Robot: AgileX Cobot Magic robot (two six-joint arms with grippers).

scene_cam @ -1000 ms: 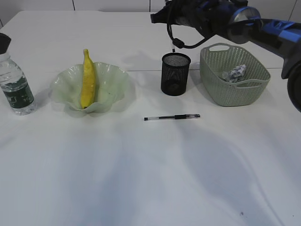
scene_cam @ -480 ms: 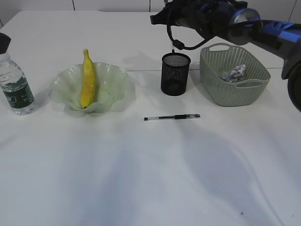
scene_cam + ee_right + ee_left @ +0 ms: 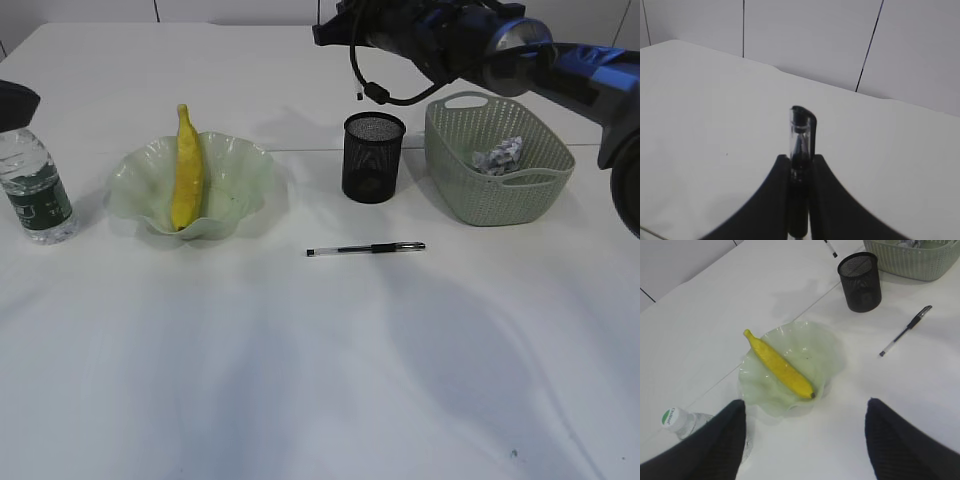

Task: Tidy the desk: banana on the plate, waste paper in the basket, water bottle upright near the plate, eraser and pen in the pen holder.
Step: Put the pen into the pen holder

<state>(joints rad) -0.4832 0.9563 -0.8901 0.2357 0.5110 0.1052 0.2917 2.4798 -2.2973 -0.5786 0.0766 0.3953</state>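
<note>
On the bench (image 3: 300, 380): banana (image 3: 186, 170) plated, paper (image 3: 498, 155) binned, bottle (image 3: 30, 185) upright. Right fingers (image 3: 801, 165) pinch one pen (image 3: 801, 150); left fingers (image 3: 725, 440) spread, empty. Second pen (image 3: 366, 249) left; eraser unseen.

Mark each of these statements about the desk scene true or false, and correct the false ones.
1. The banana lies in the plate. True.
2. The water bottle lies on its side. False: it stands upright at the left edge of the exterior view.
3. The waste paper is in the basket. True.
4. A pen lies on the desk in front of the pen holder. True.
5. The right gripper is empty. False: its jaws are shut on a second pen.
6. The left gripper grips the plate. False: its jaws stand open above the desk, touching nothing.
</note>
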